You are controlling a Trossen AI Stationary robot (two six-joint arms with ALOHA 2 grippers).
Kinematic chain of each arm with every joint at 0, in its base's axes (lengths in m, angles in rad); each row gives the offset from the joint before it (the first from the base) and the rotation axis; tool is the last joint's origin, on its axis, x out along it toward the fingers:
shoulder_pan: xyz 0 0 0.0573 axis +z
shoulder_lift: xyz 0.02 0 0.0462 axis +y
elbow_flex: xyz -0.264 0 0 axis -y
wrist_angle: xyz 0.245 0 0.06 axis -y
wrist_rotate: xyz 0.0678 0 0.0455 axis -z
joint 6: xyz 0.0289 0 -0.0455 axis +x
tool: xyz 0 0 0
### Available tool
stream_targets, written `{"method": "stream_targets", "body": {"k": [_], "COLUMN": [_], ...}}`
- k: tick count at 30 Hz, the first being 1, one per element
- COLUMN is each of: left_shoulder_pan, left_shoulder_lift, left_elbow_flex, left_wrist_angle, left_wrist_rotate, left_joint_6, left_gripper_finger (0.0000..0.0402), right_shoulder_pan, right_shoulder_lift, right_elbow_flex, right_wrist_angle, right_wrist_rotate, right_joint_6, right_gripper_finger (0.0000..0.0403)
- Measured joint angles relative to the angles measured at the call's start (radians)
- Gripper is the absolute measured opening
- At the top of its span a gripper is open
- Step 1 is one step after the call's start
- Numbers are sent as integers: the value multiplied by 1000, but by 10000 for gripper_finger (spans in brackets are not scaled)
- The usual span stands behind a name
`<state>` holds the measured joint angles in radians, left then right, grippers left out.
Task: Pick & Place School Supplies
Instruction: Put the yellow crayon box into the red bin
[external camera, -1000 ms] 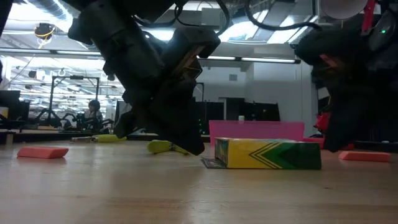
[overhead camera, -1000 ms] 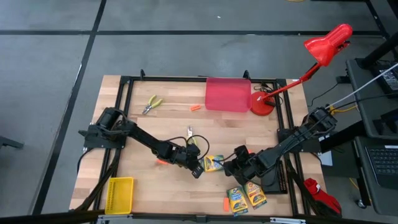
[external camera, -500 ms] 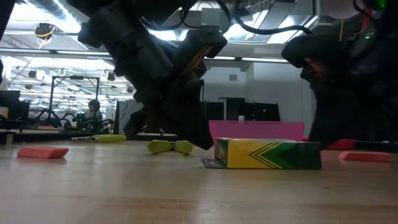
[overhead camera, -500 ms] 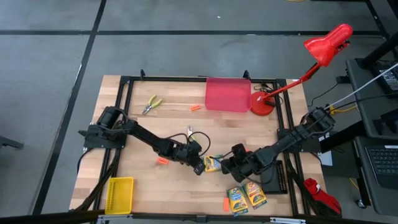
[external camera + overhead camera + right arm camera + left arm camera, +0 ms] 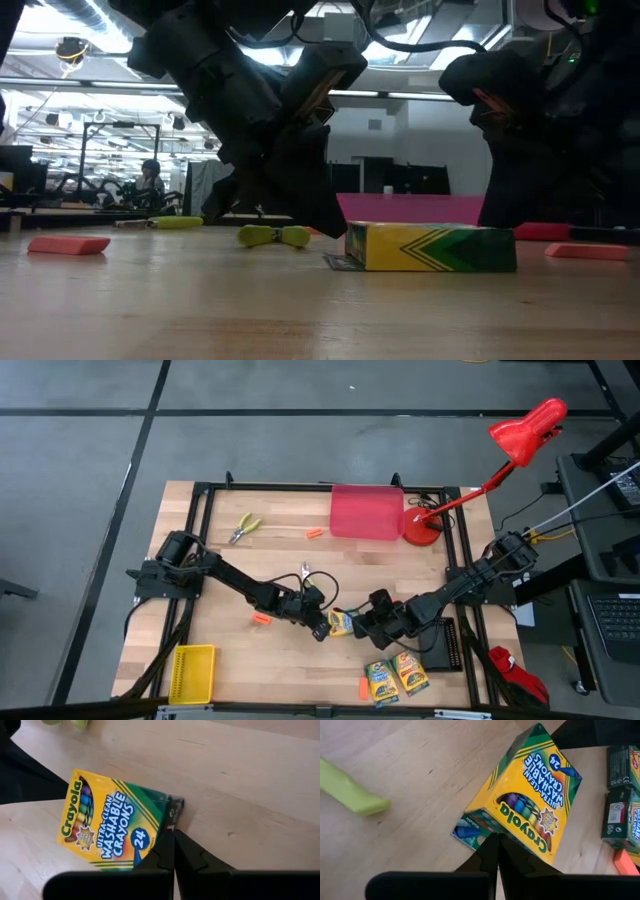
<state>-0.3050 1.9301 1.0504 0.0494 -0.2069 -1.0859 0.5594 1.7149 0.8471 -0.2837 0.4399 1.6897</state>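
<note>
A green-and-yellow crayon box (image 5: pixel 342 623) lies flat on the wooden table, between my two shut grippers. My left gripper (image 5: pixel 322 628) is at its left end and my right gripper (image 5: pixel 362 625) at its right end. Two more crayon boxes (image 5: pixel 395 676) lie side by side near the front edge. Pliers with yellow-green handles lie behind my left gripper (image 5: pixel 306 576) and at the far left (image 5: pixel 243 528). Orange sticks (image 5: pixel 262 619) lie at the left of my left gripper, in front (image 5: pixel 362 686) and beside the red bin (image 5: pixel 314 534). My left gripper sets its shut fingertips (image 5: pixel 496 845) against the box's logo end (image 5: pixel 506 836), beside an open flap (image 5: pixel 466 831). It slants down from the table's left. The box lies flat on the table. My right gripper sets its shut fingertips (image 5: pixel 170 842) against the box's opposite end (image 5: pixel 159 831), by the "24". It slants down from the table's right.
A red bin (image 5: pixel 367 512) stands at the back, a red desk lamp (image 5: pixel 425 525) to its right. A yellow bin (image 5: pixel 192 672) sits at the front left, a black bin (image 5: pixel 447 645) at the right. A black frame (image 5: pixel 200 510) runs round the table.
My right gripper has edged toward the table's left, up to the crayon box. The box has kept its place.
</note>
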Motion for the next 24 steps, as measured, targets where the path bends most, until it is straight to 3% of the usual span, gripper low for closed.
{"method": "stream_targets", "body": {"k": [24], "left_shoulder_pan": [7], "left_shoulder_lift": [1], "left_elbow_flex": [-2], "left_wrist_angle": [23], "left_wrist_rotate": [0], "left_joint_6": [34], "left_gripper_finger": [3], "right_shoulder_pan": [1], "right_shoulder_lift": [0], "right_elbow_flex": [0], "right_wrist_angle": [60], "right_wrist_rotate": [8], "right_joint_6": [-12], "right_gripper_finger": [1]}}
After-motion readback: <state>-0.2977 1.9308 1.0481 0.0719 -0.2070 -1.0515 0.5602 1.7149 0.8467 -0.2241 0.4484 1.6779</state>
